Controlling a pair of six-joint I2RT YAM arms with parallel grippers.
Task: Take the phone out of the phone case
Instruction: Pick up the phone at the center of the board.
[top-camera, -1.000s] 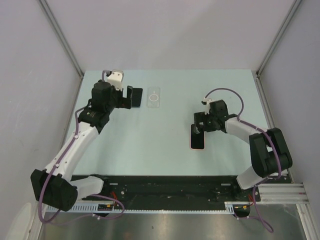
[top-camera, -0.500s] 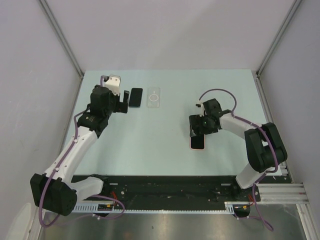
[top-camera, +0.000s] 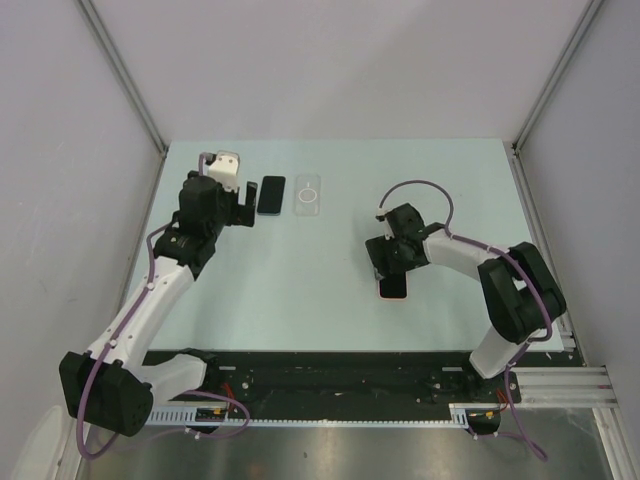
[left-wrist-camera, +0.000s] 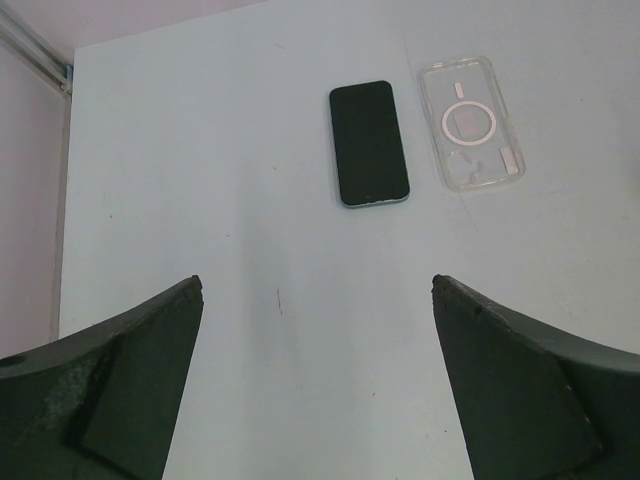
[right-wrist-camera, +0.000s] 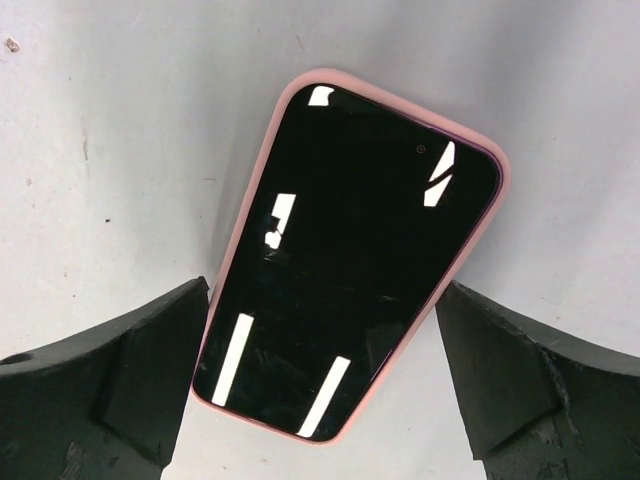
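Phone, pink-rimmed, lies flat on pale table between grey walls.

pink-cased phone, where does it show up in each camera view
Top external: the pink-cased phone lies right of centre on the table, just below the right pincer.
Left wrist: not in it.
Right wrist: centre of the picture, its lower end inside the open pincer.
Shared landmark: the right pincer, over it in both views.

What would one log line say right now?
left gripper open | right gripper open above pink-cased phone | bare phone beside clear case, apart
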